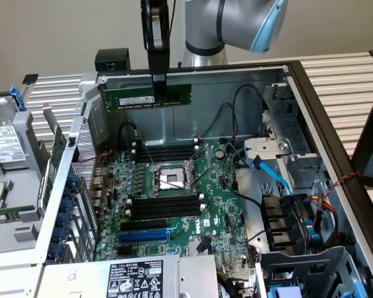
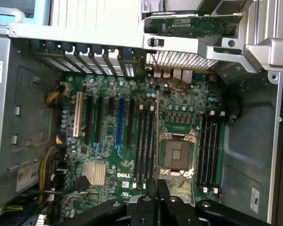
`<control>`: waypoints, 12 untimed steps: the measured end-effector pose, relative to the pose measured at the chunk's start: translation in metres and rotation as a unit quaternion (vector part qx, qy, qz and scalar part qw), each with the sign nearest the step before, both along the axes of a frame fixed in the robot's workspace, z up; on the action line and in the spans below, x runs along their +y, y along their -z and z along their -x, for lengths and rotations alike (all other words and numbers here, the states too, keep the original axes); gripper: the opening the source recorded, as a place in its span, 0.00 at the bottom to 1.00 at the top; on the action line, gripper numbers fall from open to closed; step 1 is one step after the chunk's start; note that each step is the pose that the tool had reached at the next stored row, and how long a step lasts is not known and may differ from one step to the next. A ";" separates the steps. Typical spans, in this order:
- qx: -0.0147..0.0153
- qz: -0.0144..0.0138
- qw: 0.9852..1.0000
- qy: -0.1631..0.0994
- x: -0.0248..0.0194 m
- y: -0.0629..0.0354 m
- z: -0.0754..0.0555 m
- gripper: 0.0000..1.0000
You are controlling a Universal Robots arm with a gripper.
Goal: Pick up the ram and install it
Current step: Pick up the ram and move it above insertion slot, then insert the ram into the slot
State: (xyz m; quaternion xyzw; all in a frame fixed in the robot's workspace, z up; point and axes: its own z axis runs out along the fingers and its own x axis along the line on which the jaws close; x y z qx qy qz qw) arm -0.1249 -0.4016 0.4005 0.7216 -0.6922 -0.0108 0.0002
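In the exterior view the ram (image 1: pixel 127 97), a long green stick with dark chips and a white label, hangs level in the air above the open computer case. My gripper (image 1: pixel 158 84) is shut on its top edge, right of the stick's middle. It hovers well above the motherboard (image 1: pixel 217 217). In the wrist view the ram (image 2: pixel 156 132) appears edge-on as a thin line running up from my gripper (image 2: pixel 156 187). That line lies between a bank of black slots (image 2: pixel 145 146) and the CPU socket (image 2: pixel 177 155).
Black slots lie on both sides of the CPU socket (image 1: pixel 171 179), one bank (image 1: pixel 165 205) nearer and one (image 1: pixel 168 152) farther. A blue slot (image 1: pixel 146 236) sits in front. Black cables (image 1: pixel 236 124), a blue cable (image 1: pixel 273 174) and drive bays crowd the exterior view's right.
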 end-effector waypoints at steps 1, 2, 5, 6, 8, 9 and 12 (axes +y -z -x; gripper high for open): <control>0.000 -0.001 1.000 0.000 0.0000 0.0013 -0.003 0.13; 0.000 -0.002 1.000 0.000 0.0000 0.0027 -0.006 0.13; 0.000 -0.005 1.000 0.000 0.0001 0.0074 -0.011 0.13; 0.000 -0.005 1.000 0.000 0.0003 0.0089 -0.012 0.13; 0.000 -0.006 1.000 0.000 0.0004 0.0112 -0.013 0.13; 0.000 -0.006 1.000 0.000 0.0004 0.0119 -0.013 0.13; 0.000 -0.007 1.000 0.000 0.0004 0.0132 -0.013 0.13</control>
